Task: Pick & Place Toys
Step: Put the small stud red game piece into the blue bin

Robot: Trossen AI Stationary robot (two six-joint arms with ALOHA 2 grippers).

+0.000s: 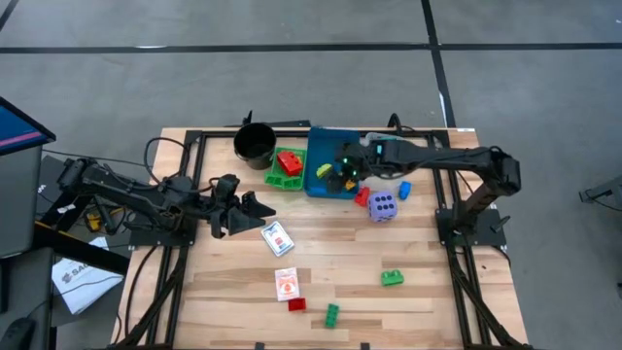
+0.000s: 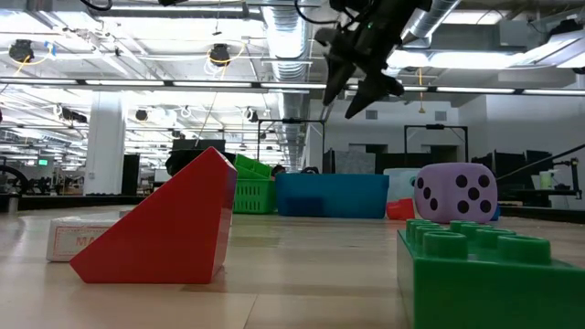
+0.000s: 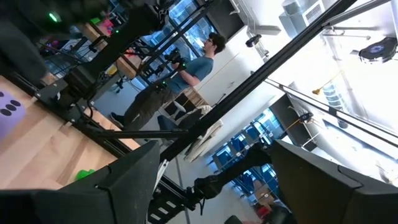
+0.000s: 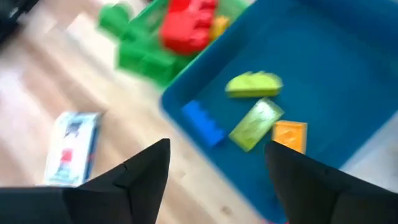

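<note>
High view shows the right gripper (image 1: 348,167), fingers spread and apparently empty, above the blue tray (image 1: 318,185) upper centre; descending carelessly, it could strike the rim.

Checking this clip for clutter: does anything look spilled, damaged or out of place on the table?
Nothing looks damaged or spilled. Loose toys lie on the wood: purple die, two card packs, scattered bricks. Right gripper hangs open over the blue tray.
</note>
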